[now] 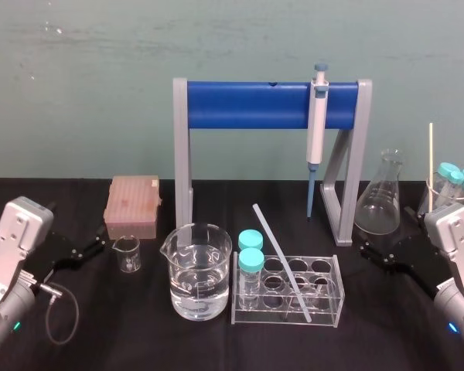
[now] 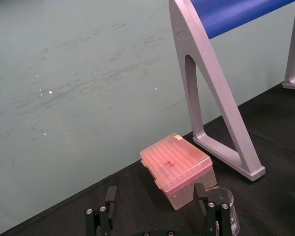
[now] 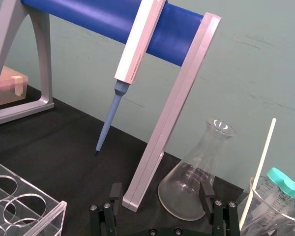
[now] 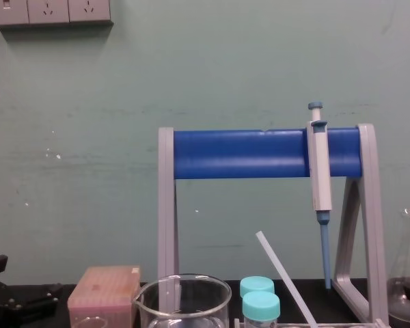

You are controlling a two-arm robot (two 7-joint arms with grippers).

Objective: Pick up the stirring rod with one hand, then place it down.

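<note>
The stirring rod is a translucent whitish rod leaning slantwise in the clear tube rack at the table's middle, its upper end pointing back and left. In the chest view the stirring rod rises in front of the stand. My left gripper rests low at the left, fingers open and empty, facing a small beaker; in its wrist view the left gripper stands before the pink box. My right gripper rests at the right, open and empty, right of the rack. The right gripper faces the conical flask.
A grey-and-blue stand carries a pipette. A large beaker of water sits by the rack, and two teal-capped vials stand in its left end. Pink tip box, small beaker, conical flask, and a beaker with vials and a thin stick stand around.
</note>
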